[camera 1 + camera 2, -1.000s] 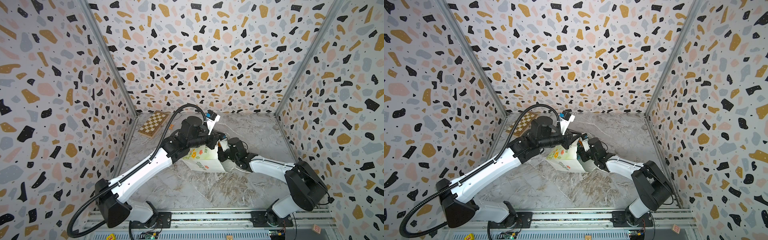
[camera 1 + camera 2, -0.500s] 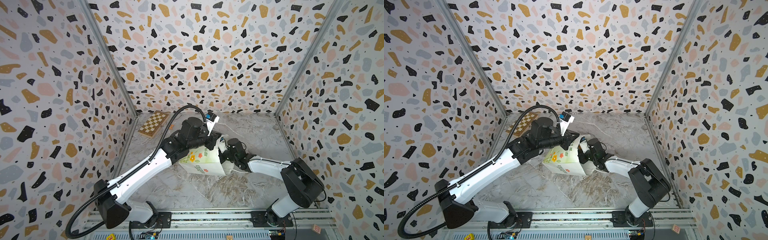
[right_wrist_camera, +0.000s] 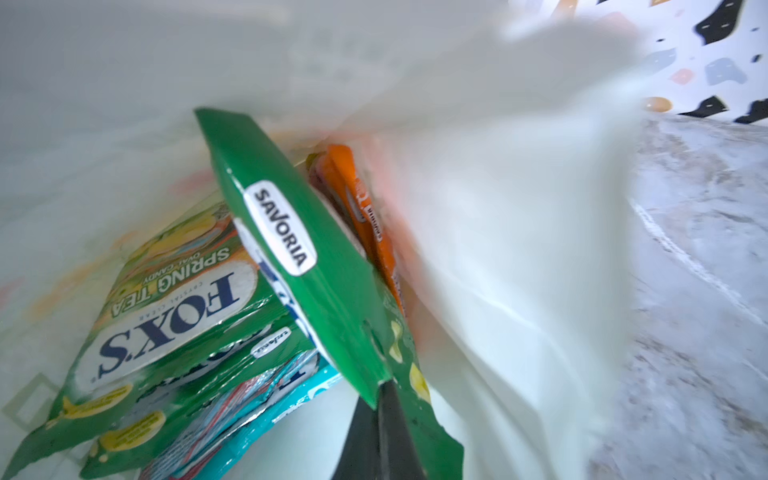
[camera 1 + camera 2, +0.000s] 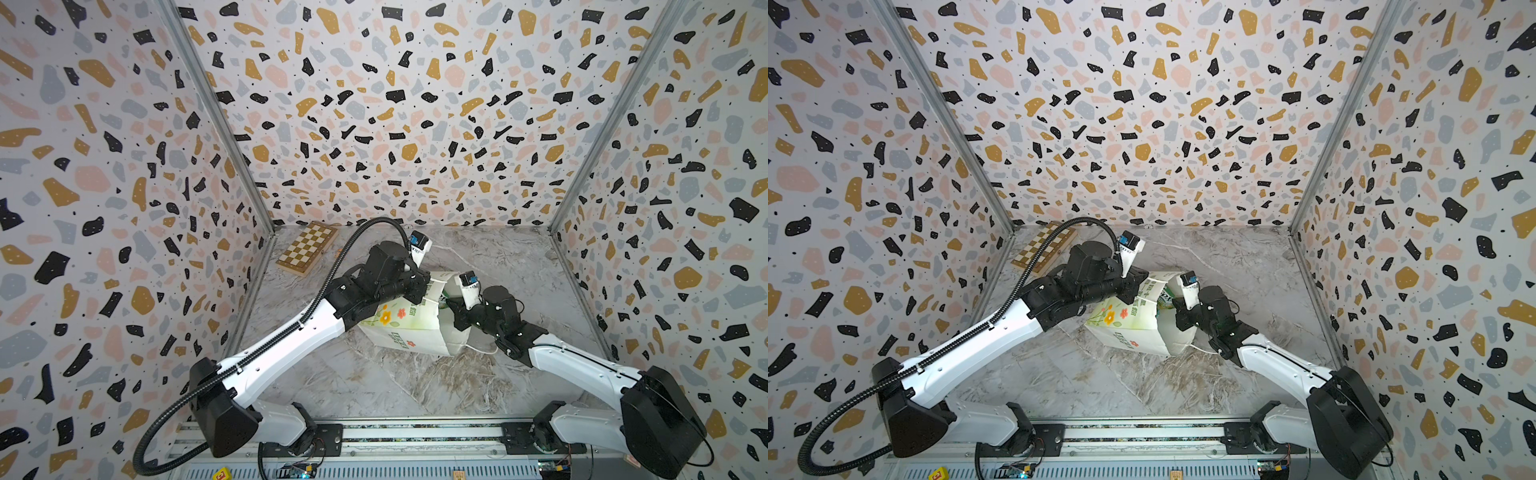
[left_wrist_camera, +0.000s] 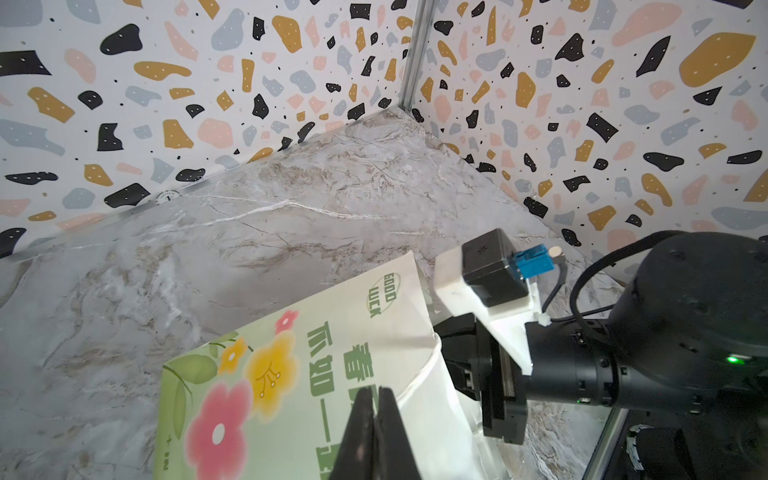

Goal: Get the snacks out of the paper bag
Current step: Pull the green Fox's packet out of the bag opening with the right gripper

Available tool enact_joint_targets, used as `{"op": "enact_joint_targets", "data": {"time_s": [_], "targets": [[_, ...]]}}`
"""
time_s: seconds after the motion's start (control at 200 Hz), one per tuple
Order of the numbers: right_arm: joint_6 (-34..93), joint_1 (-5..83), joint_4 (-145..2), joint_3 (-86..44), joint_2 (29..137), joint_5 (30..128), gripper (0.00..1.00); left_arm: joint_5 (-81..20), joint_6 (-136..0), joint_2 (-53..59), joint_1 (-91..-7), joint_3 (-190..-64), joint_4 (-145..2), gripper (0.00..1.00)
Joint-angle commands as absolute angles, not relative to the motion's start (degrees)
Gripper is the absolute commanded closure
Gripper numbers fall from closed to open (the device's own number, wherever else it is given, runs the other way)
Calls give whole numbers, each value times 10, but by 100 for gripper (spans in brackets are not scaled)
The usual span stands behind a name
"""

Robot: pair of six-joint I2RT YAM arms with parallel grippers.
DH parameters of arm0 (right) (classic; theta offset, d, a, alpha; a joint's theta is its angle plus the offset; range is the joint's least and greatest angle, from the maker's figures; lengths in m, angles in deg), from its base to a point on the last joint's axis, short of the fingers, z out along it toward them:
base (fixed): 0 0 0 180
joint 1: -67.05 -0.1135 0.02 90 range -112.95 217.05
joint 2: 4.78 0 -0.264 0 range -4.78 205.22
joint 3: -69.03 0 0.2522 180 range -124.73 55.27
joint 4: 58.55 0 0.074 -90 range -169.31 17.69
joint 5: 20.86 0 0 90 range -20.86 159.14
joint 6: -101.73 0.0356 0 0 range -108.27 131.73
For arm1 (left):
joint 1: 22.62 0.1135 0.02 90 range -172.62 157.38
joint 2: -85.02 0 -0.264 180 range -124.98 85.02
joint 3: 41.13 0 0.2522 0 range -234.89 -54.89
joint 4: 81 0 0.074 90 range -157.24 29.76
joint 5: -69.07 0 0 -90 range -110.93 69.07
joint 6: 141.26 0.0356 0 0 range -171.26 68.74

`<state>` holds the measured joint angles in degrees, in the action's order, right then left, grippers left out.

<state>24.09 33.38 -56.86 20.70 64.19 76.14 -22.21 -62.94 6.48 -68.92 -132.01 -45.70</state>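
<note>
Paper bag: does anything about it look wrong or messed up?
Yes. The paper bag lies tipped on its side, not upright, and its mouth edge is creased where the left claw pinches it. The right claw reaches inside, shut on a green packet. Nothing has spilled.

Both arms are glossy white shells with chunky black joints. The left arm (image 4: 291,340) has a black ribbed hose (image 4: 357,237) along it. The right arm (image 4: 573,365) carries a boxy black wrist camera (image 5: 490,270) with a blue plug (image 5: 534,261). The left gripper (image 5: 376,395) fingers look matte black, maybe rubbery.
</note>
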Motion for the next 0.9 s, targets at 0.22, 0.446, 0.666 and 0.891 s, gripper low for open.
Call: {"op": "enact_joint_targets", "data": {"time_s": [0.22,0.446,0.666,0.891], "targets": [[237,382,-641,232,558,749,100,-163,-631,73,-691,-1322,-466,100],[225,396,-689,239,547,791,100,-196,-636,72,-691,-1325,-486,100],[226,406,-678,254,548,850,100,-229,-638,69,-691,-1332,-496,100],[232,412,-625,252,587,923,94,-306,-641,67,-691,-1333,-516,100]]}}
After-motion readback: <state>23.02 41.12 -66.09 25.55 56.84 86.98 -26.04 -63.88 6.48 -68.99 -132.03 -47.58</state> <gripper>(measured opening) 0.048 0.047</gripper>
